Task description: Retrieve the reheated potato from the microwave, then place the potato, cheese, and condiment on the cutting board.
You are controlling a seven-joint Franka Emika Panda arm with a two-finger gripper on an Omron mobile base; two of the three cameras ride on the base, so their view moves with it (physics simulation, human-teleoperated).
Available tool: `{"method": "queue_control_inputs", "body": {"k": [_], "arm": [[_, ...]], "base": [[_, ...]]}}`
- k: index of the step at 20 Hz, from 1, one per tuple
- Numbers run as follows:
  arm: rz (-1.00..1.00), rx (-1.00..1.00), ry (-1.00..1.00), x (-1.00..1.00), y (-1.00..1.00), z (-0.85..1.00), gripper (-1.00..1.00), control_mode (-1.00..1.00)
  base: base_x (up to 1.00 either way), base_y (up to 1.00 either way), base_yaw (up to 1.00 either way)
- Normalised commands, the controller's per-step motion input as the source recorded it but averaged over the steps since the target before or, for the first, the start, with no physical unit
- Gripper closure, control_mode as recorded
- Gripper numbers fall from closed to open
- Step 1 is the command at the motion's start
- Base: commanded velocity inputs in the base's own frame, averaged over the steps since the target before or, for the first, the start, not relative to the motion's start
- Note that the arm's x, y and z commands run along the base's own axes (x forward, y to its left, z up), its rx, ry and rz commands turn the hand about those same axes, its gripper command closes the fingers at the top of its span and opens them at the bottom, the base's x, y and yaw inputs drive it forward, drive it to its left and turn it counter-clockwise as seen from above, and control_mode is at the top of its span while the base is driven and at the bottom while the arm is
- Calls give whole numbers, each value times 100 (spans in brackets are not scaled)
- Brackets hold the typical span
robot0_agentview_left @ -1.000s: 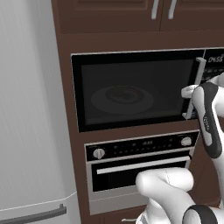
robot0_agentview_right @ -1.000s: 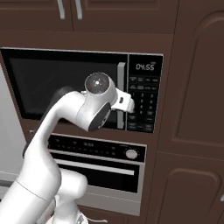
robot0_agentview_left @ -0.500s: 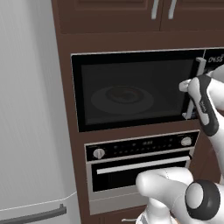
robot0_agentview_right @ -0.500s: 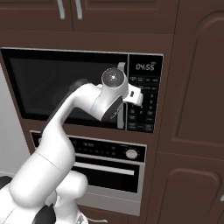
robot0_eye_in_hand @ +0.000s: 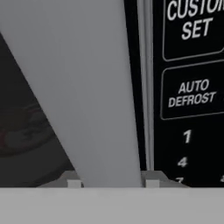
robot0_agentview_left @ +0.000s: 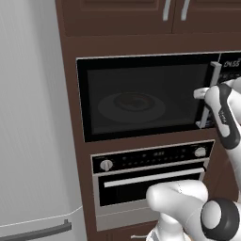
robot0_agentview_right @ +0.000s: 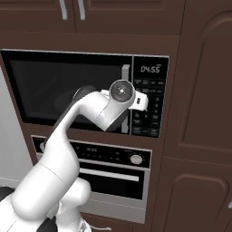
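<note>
Brown cabinet wall: microwave door closed; gripper clamped on its handle.

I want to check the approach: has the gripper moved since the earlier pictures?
Yes. In the left base view the gripper has come left onto the silver vertical handle of the black microwave; its jaws are now shut on the handle.

microwave door shut across the cavity, silver handle between the pincer fingertips
</note>
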Motion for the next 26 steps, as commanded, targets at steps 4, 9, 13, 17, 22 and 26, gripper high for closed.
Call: {"method": "queue_control_inputs", "body": {"k": [4,9,13,17,22,26], "arm": [[0,10,-7,13,28,-23,100,-100],[6,16,12,-65,29,-1,100,-100],[9,10,18,-92,27,0,100,-100],[5,4,12,-94,30,0,100,-100],[0,8,2,-91,44,0,100,-100],[0,12,4,-89,43,0,100,-100]], "base": [[0,0,0],[0,0,0],[0,0,0],[0,0,0],[0,0,0],[0,0,0]]}}
